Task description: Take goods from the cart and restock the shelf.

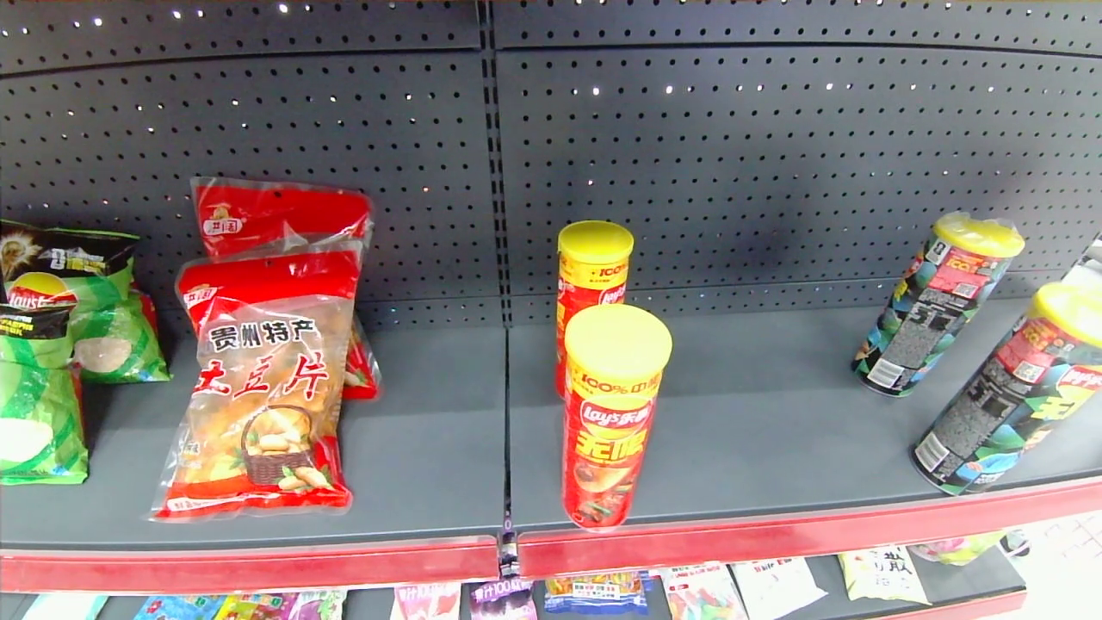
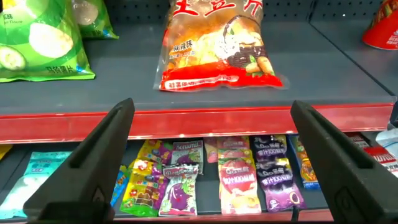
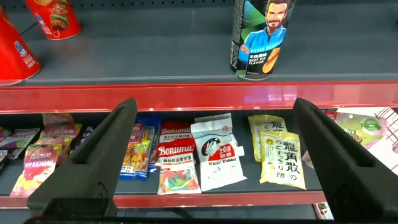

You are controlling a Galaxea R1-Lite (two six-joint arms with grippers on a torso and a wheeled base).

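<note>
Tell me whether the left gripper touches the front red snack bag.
Apart. The left wrist view shows the left gripper, jaws open, in front of the shelf's red edge, while the front red snack bag lies farther back on the shelf.

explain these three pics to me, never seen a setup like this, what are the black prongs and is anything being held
This is a two-armed robot on wheels facing a shop shelf. The big picture comes from a camera on its head, looking down at the shelf. On it are green bags at the robot's left, then red snack bags, two red cans with yellow lids, one behind the other, and two dark cans at the right. The other two pictures come from cameras on the wrists. The black prongs are each arm's own fingers: the left gripper and the right gripper. Both are spread open and hold nothing. Beyond them is the shelf's red front edge, with sweet packets on the shelf below.
</note>
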